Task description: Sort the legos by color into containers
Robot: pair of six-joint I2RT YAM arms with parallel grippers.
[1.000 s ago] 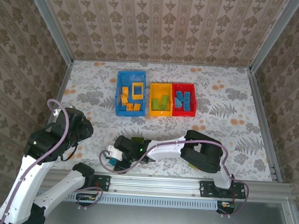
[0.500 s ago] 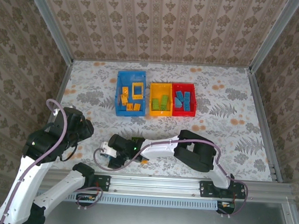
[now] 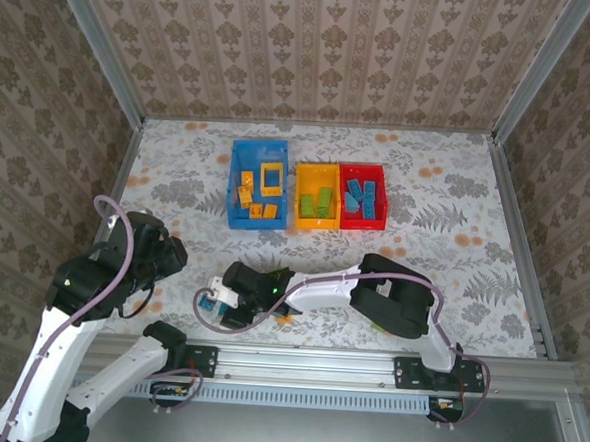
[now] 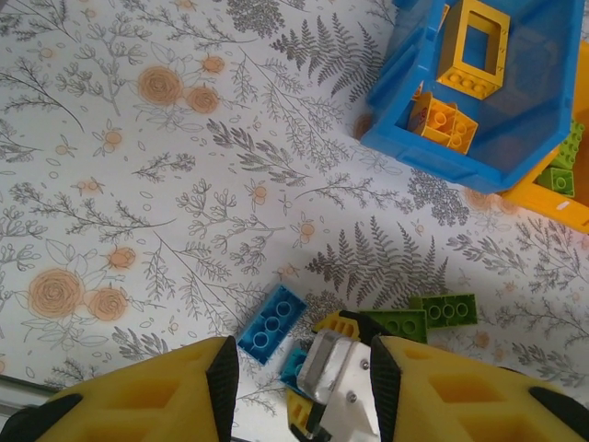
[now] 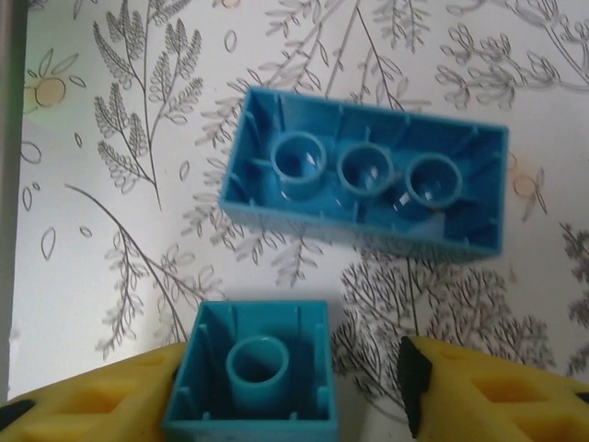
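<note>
The small blue brick (image 5: 253,373) lies studs-down on the surface (image 3: 447,190) near its front left, with a long blue brick (image 5: 363,184) just beyond it, also upside down. The right fingers (image 5: 479,396) stand either side of the small brick: one is at its edge and the other is apart from it by a clear gap, so nothing is clamped yet. Over the last second the right wrist has crept a little forward over this spot, which reads as the start of a pick. The blue pieces sit in the red bin (image 3: 364,168), far across the surface. Two green bricks (image 4: 446,310) lie loose close by, so sorting is not finished. The right arm lies low and stretched leftward from its base, wrist tipped down. The left arm has barely moved; it is folded and raised, and the left fingers (image 4: 147,405) are apart and empty
</note>
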